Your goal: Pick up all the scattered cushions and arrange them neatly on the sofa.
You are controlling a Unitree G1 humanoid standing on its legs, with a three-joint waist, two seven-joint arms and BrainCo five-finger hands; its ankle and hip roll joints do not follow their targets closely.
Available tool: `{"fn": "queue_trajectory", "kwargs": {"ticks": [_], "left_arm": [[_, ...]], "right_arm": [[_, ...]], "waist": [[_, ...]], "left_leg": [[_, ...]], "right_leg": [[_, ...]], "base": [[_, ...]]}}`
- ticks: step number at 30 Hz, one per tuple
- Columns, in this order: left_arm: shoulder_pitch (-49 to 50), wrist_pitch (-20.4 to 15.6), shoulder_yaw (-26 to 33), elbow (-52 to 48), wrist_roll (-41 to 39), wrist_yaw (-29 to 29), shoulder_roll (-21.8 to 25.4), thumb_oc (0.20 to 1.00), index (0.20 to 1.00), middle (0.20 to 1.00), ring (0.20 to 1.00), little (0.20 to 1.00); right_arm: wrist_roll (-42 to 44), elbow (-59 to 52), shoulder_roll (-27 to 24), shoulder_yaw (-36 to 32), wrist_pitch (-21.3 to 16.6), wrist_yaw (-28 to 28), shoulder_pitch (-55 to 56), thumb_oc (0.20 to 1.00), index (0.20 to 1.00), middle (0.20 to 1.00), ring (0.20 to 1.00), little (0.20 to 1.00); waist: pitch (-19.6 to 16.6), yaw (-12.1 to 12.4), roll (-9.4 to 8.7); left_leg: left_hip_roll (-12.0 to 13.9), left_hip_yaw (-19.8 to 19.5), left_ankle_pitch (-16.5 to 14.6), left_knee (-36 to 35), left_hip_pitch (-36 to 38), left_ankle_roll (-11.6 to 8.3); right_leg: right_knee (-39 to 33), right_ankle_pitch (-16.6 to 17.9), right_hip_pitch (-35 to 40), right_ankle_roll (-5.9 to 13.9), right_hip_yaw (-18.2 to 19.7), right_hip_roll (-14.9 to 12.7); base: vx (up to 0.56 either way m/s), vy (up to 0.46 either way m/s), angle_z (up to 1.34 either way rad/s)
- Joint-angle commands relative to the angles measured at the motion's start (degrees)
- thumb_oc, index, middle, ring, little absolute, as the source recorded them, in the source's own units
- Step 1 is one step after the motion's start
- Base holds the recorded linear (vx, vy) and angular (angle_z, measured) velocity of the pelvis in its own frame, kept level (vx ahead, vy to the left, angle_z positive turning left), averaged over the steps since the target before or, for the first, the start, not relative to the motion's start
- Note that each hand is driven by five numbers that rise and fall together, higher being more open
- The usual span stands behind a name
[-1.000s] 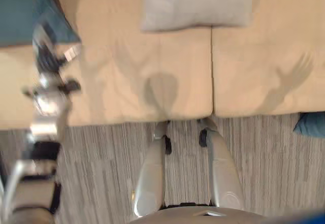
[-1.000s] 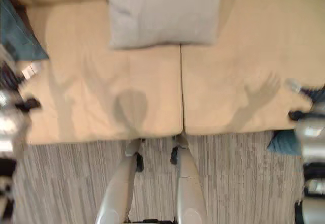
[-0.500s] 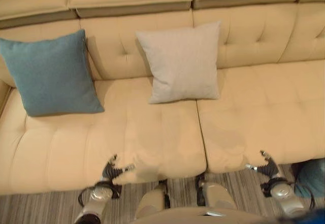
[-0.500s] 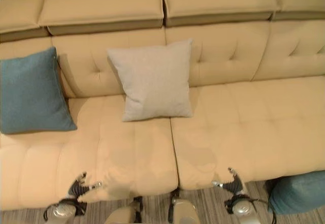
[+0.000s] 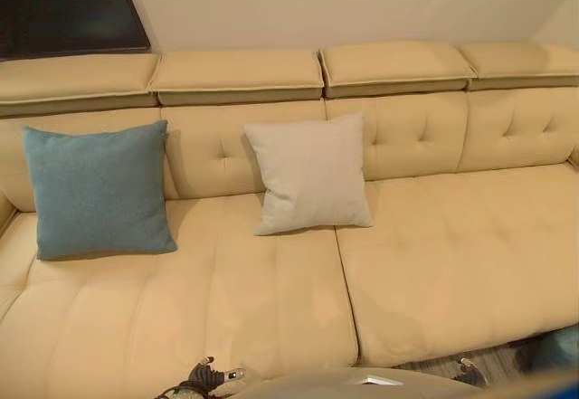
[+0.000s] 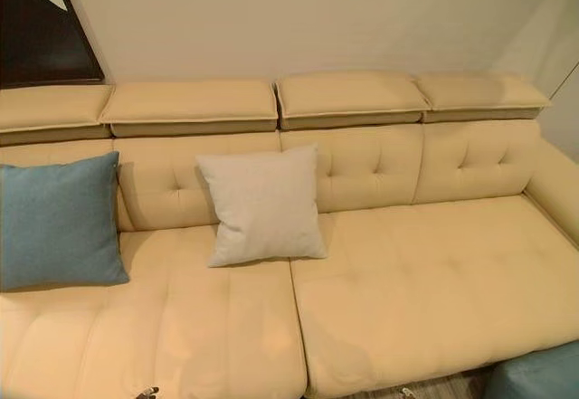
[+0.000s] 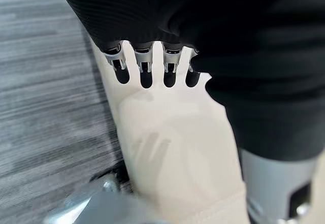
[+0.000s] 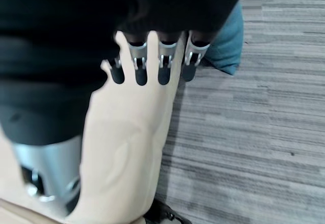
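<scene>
A blue cushion (image 5: 95, 191) leans upright against the back of the cream sofa (image 5: 443, 263) at its left end. A light grey cushion (image 5: 310, 175) leans beside it near the middle. Another blue cushion (image 6: 538, 376) lies on the floor off the sofa's right front corner, and in the right wrist view this floor cushion (image 8: 226, 41) shows past the fingers. My left hand (image 7: 146, 64) hangs open at the sofa's front edge, holding nothing. My right hand (image 8: 163, 61) is open too, low at the front edge, apart from the floor cushion.
Grey striped carpet (image 7: 45, 107) runs in front of the sofa. A dark framed picture (image 5: 63, 10) hangs on the wall above the sofa's left end. The sofa's right half has bare seat.
The camera has tilted up from the seat and floor to the whole sofa and wall. Both hands have dropped to the picture's bottom edge, still open.
</scene>
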Motion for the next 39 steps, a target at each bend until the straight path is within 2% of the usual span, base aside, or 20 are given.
{"fn": "queue_trajectory", "kwargs": {"ticks": [1,4,5,7,11,13,16,17,19,22,23,24,25,26,28,31,34,36,37,39], "left_arm": [[-4.2,0.0,3.1,0.5,-0.8,-0.4,0.5,1.000,1.000,1.000,1.000,1.000],[-5.0,0.1,3.3,1.1,-1.7,-0.4,-0.2,1.000,1.000,1.000,1.000,1.000],[-5.4,0.2,3.0,1.4,-2.0,-0.6,-0.6,1.000,1.000,1.000,1.000,1.000],[-6.6,0.1,2.1,1.5,-2.1,-0.8,-0.7,1.000,1.000,1.000,1.000,1.000],[-8.9,0.2,0.9,1.7,-1.2,-0.5,0.2,1.000,1.000,1.000,1.000,1.000],[-10.4,0.0,1.2,1.4,-2.1,-0.3,1.0,1.000,1.000,1.000,1.000,1.000],[-11.0,-0.1,1.0,1.4,-2.0,-0.5,1.6,1.000,1.000,1.000,1.000,1.000],[-11.7,-0.1,0.5,1.9,-1.1,-1.1,2.6,1.000,1.000,1.000,1.000,1.000],[-12.3,0.3,0.0,2.4,0.0,-1.5,4.1,1.000,1.000,1.000,1.000,1.000],[-11.8,1.1,0.4,3.7,1.0,-2.2,5.4,1.000,1.000,1.000,1.000,1.000],[-11.0,1.8,1.7,4.9,1.1,-2.4,6.4,1.000,1.000,1.000,1.000,1.000],[-11.0,2.0,2.3,5.6,0.9,-2.8,7.2,1.000,1.000,1.000,1.000,1.000],[-11.0,2.0,2.3,5.6,0.9,-2.8,7.2,1.000,1.000,1.000,1.000,1.000],[-11.1,2.3,2.3,6.2,1.5,-3.2,8.1,1.000,1.000,1.000,1.000,1.000],[-11.6,2.3,2.2,6.5,1.4,-3.6,8.9,1.000,1.000,1.000,1.000,1.000],[-13.0,2.6,1.5,6.9,1.8,-3.8,9.6,1.000,1.000,1.000,1.000,1.000],[-12.7,1.7,-1.1,2.9,1.7,-1.7,4.5,1.000,1.000,1.000,1.000,1.000],[-12.7,1.6,-1.7,2.9,0.8,-1.6,3.1,1.000,1.000,1.000,1.000,1.000],[-12.5,1.6,-2.4,3.0,0.5,-1.7,1.8,1.000,1.000,1.000,1.000,1.000],[-11.9,1.3,-3.0,2.8,0.4,-2.2,1.1,1.000,1.000,1.000,1.000,1.000]], "right_arm": [[0.2,-0.3,-2.9,1.0,0.2,0.0,-4.8,1.000,1.000,1.000,1.000,1.000],[0.4,0.2,-3.3,0.5,0.6,0.0,-5.3,1.000,1.000,1.000,1.000,1.000],[0.6,0.6,-3.5,0.0,0.7,0.3,-5.5,1.000,1.000,1.000,1.000,1.000],[0.7,1.1,-4.0,-0.6,1.0,0.3,-5.5,1.000,1.000,1.000,1.000,1.000],[-0.3,2.5,-3.8,-0.3,2.2,0.1,-6.3,1.000,1.000,1.000,1.000,1.000],[-0.7,3.5,-3.4,0.4,3.0,0.1,-7.2,1.000,1.000,1.000,1.000,1.000],[-1.5,3.6,-3.1,1.1,3.3,0.2,-7.7,1.000,1.000,1.000,1.000,1.000],[-2.6,3.7,-3.0,2.2,3.8,0.7,-8.5,1.000,1.000,1.000,1.000,1.000],[-3.1,4.0,-3.2,3.3,3.8,0.7,-9.4,1.000,1.000,1.000,1.000,1.000],[-3.2,3.9,-3.3,3.9,3.4,1.2,-9.2,1.000,1.000,1.000,1.000,1.000],[-2.9,4.2,-3.2,3.8,3.3,1.4,-8.9,1.000,1.000,1.000,1.000,1.000],[-2.8,4.3,-3.2,3.9,3.4,1.6,-9.1,1.000,1.000,1.000,1.000,1.000],[-2.8,4.3,-3.2,3.9,3.4,1.6,-9.1,1.000,1.000,1.000,1.000,1.000],[-3.0,3.9,-3.1,4.5,3.8,1.7,-8.9,1.000,1.000,1.000,1.000,1.000],[-2.7,3.1,-3.4,4.7,3.7,1.8,-8.6,1.000,1.000,1.000,1.000,1.000],[-1.6,3.0,-3.9,4.3,3.5,1.6,-7.9,1.000,1.000,1.000,1.000,1.000],[-0.6,3.3,-2.9,4.3,3.2,0.4,-7.7,1.000,1.000,1.000,1.000,1.000],[0.2,3.1,-3.2,3.9,3.0,0.3,-8.4,1.000,1.000,1.000,1.000,1.000],[0.4,3.3,-3.7,3.5,2.9,0.3,-8.9,1.000,1.000,1.000,1.000,1.000],[0.7,3.3,-4.4,3.1,2.8,0.4,-9.2,1.000,1.000,1.000,1.000,1.000]], "waist": [[3.7,-0.7,-2.06],[3.4,-1.2,-1.64],[2.4,-2.2,-1.17],[2.0,-3.3,-0.57],[2.3,-4.2,-0.90],[3.2,-4.0,-1.72],[3.9,-3.5,-2.04],[4.9,-3.3,-2.21],[6.1,-2.6,-1.81],[6.0,-1.2,-0.84],[4.8,0.3,-0.15],[3.8,1.5,-0.58],[3.8,1.5,-0.58],[2.1,1.6,-1.21],[2.0,0.9,-1.14],[2.0,-0.6,-1.15],[3.9,0.5,-1.95],[4.7,0.8,-2.29],[5.0,1.0,-2.66],[5.0,0.9,-2.45]], "left_leg": [[-1.7,2.0,-7.6,13.7,-2.9,-1.22],[-2.7,-1.3,-10.8,16.9,-0.3,-0.85],[-3.3,-3.6,-11.2,15.6,1.5,-0.96],[-3.7,-5.0,-12.6,12.2,3.6,-0.67],[-4.9,-4.9,-12.1,6.5,5.4,0.91],[-6.5,-5.1,-11.5,4.7,5.4,2.13],[-7.1,-4.5,-11.1,3.9,5.4,2.71],[-7.4,-3.7,-10.4,3.7,4.8,3.14],[-7.0,-2.4,-9.3,4.0,3.4,3.77],[-6.1,-0.9,-7.8,3.4,2.1,4.51],[-4.9,0.8,-6.9,2.9,0.9,4.65],[-4.8,2.2,-6.7,3.3,0.0,4.29],[-4.8,2.2,-6.7,3.3,0.0,4.29],[-4.5,3.1,-6.5,3.6,-0.3,3.72],[-4.2,3.2,-6.3,3.8,-0.2,3.25],[-3.5,3.1,-5.9,5.0,-0.8,2.03],[-4.1,-1.8,-6.3,9.1,-3.4,1.05],[-5.3,-6.6,-7.7,11.4,-4.0,0.77],[-6.4,-9.8,-10.2,15.2,-4.1,0.85],[-6.9,-12.6,-11.6,16.4,-2.8,0.69]], "right_leg": [[4.9,-6.7,-0.8,3.14,2.1,-1.3],[6.1,-5.9,-1.9,3.36,3.7,-1.1],[7.0,-5.4,-3.5,3.44,4.7,-0.9],[8.2,-5.5,-4.9,3.79,5.1,-1.1],[10.6,-3.7,-8.4,5.58,6.3,-2.3],[9.8,-0.5,-10.6,7.32,7.8,-3.4],[9.0,1.0,-11.6,8.36,8.5,-3.7],[9.2,2.6,-13.3,9.21,8.4,-3.8],[11.2,0.4,-13.3,8.86,6.4,-3.5],[18.4,-4.2,-11.6,6.81,3.7,-3.4],[22.7,-8.4,-8.5,5.87,1.4,-4.1],[20.5,-8.7,-5.3,6.16,0.9,-4.8],[20.5,-8.7,-5.3,6.16,0.9,-4.8],[15.1,-9.2,-3.2,6.30,3.4,-3.2],[12.2,-9.1,-2.2,6.04,5.4,-1.8],[8.1,-8.6,-0.4,5.11,5.4,-0.9],[7.0,-7.4,-0.7,4.37,5.9,-0.9],[7.4,-6.7,-1.5,4.13,7.2,-0.9],[8.0,-6.1,-2.7,4.08,8.8,-1.2],[8.6,-5.5,-4.2,4.21,10.7,-1.0]], "base": [[-0.30,0.076,-0.13],[-0.17,0.122,-0.47],[-0.13,0.214,-0.38],[-0.13,0.218,-0.21],[-0.18,0.229,-0.16],[-0.28,0.251,-0.19],[-0.19,0.127,-0.51],[-0.27,0.110,-0.82],[-0.33,0.124,-0.76],[-0.25,0.067,-0.80],[-0.25,-0.049,-0.91],[-0.18,-0.071,-0.78],[-0.01,-0.197,-1.15],[0.03,-0.163,-0.98],[0.02,-0.135,-0.55],[-0.07,-0.111,0.04],[-0.17,-0.037,0.16],[-0.17,0.055,-0.53],[-0.16,0.138,-0.86],[-0.12,0.191,-0.94]]}}
